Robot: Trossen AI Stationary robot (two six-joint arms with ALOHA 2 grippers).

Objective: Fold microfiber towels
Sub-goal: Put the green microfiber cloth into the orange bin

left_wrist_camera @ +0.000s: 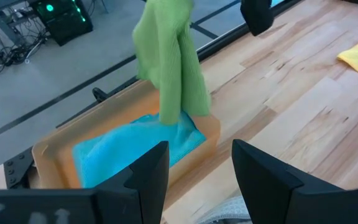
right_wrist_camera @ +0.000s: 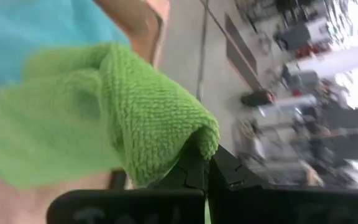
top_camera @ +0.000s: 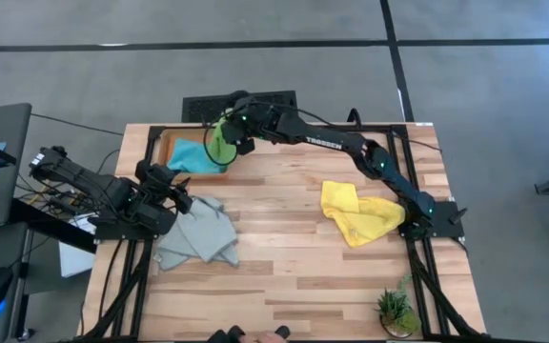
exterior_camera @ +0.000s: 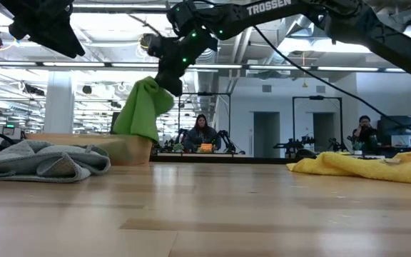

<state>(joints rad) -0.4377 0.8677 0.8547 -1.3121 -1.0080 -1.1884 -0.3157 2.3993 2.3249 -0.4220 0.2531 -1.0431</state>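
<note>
A lime green towel hangs from my right gripper, which is shut on it over the far-left tray. A turquoise towel lies in that tray. A crumpled grey towel rests on the table at the left, and a rumpled yellow towel rests at the right. My left gripper stands open above the table's left edge, next to the grey towel, with nothing between its fingers. My right gripper pinches a bunched fold at the green towel's upper end between its two shut fingers. The fingers come from the table's right, slanting down. The towel hangs slack below them in several layers, and its lower end reaches the turquoise towel in the tray.
A small potted plant stands at the near right corner. Bare wood lies in the table's middle between the grey and yellow towels. People sit at desks in the room behind the table.
</note>
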